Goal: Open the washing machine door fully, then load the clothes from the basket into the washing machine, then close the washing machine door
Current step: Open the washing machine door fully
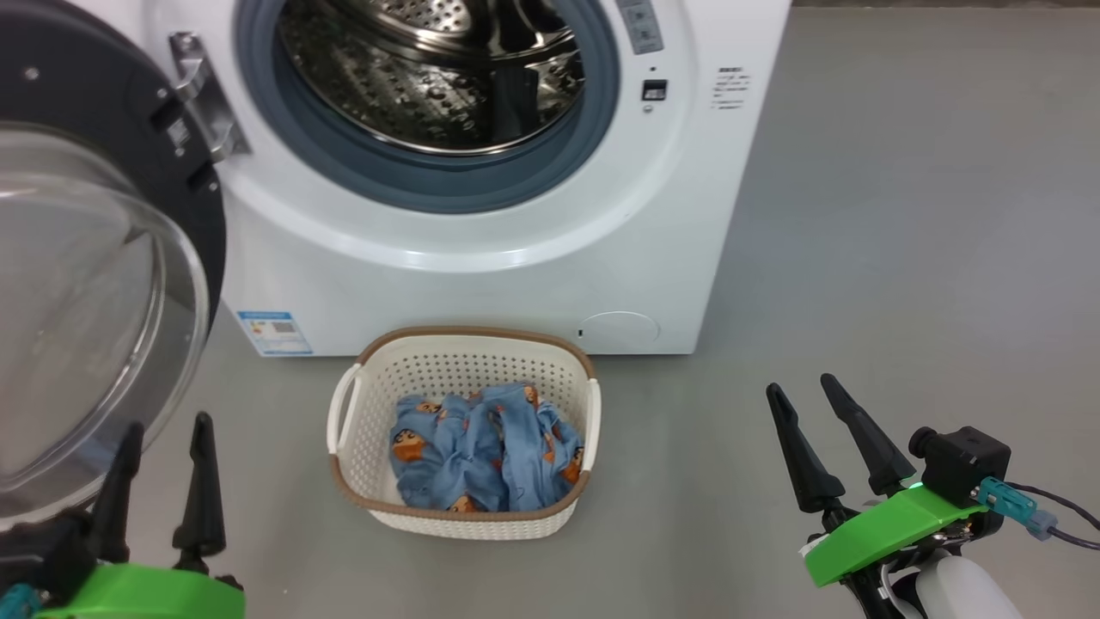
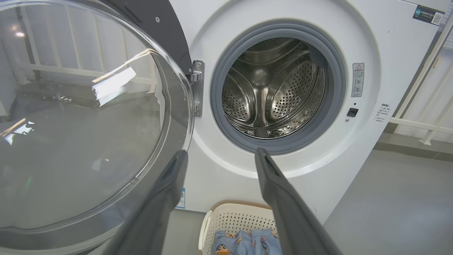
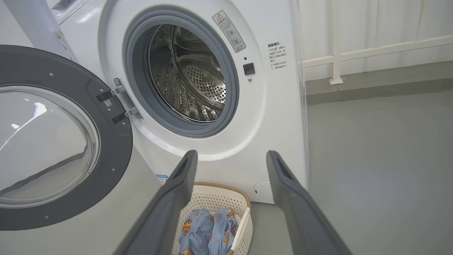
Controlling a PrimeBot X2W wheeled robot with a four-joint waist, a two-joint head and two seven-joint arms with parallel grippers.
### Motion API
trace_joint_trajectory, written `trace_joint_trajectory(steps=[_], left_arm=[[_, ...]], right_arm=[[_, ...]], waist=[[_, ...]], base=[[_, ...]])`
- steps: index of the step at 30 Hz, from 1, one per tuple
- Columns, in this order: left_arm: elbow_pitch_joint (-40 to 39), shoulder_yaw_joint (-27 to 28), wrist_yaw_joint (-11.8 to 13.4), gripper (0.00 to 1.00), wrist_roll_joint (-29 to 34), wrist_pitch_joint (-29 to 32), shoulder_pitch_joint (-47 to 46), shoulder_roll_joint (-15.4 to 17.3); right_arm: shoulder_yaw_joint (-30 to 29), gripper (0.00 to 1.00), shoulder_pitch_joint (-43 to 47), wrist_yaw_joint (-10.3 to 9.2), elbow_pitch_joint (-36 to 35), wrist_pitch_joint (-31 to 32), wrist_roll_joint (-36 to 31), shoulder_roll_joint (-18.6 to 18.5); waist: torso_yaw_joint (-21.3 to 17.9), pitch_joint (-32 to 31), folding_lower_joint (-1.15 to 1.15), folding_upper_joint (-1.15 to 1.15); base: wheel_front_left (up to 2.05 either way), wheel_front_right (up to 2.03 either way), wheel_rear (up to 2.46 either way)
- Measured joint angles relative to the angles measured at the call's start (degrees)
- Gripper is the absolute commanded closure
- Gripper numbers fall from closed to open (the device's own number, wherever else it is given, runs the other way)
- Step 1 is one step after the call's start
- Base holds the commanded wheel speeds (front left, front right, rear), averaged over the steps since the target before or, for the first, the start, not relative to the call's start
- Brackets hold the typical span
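the left gripper point(image 1: 166, 427) hangs at the near left with its two long dark fingers spread apart and nothing between them. its left finger stands just in front of the clear bulging glass of the large round black-rimmed washing machine door point(image 1: 86, 284); whether they touch cannot be told. the right gripper point(image 1: 801, 387) hangs at the near right over the grey floor point(image 1: 902, 258), its fingers likewise released and empty, well apart from everything else.

between the two grippers, a little farther off, the small cream-white perforated plastic basket point(image 1: 468, 332) with a brown woven-look rim sits on the floor, just in front of the big white front-loading washing machine point(image 1: 481, 249). the light blue clothes point(image 1: 485, 447) printed with orange-and-brown cartoon figures lie crumpled inside the basket, towards its near right side.

the door is swung wide open to the left on its hinge. behind the grey rubber gasket point(image 1: 447, 185) the perforated steel drum point(image 1: 430, 77) holds no fabric. a blue label sticker point(image 1: 273, 333) sits low on the machine's left and a round filter cap point(image 1: 617, 331) low on its right.
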Motion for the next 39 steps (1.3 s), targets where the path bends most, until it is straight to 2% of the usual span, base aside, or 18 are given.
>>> trace_joint_trajectory(steps=[17, 25, 39], left_arm=[[0.2, -0.7, 0.3, 0.0, 3.0, -1.7, 2.6, -2.0], [0.3, -0.2, -1.3, 0.0, 5.5, -1.8, 3.2, -2.6], [2.4, 3.6, -4.4, 0.0, 8.4, -1.8, 3.2, -6.0]], right_arm=[[-1.7, 0.0, 0.0, 0.0, -0.4, 0.0, -1.7, -1.1], [-2.9, 0.0, 0.0, 0.0, -1.0, 0.0, -2.3, -1.1], [-3.7, 0.0, 0.0, 0.0, -1.6, 0.0, -4.0, -1.0]], waist=[[-5.2, -1.5, 0.0, 0.0], [-5.4, -0.9, 0.0, 0.0], [-4.9, -0.9, 0.0, 0.0]], base=[[0.0, 0.0, 0.0], [0.0, 0.0, 0.0], [0.0, 0.0, 0.0]])
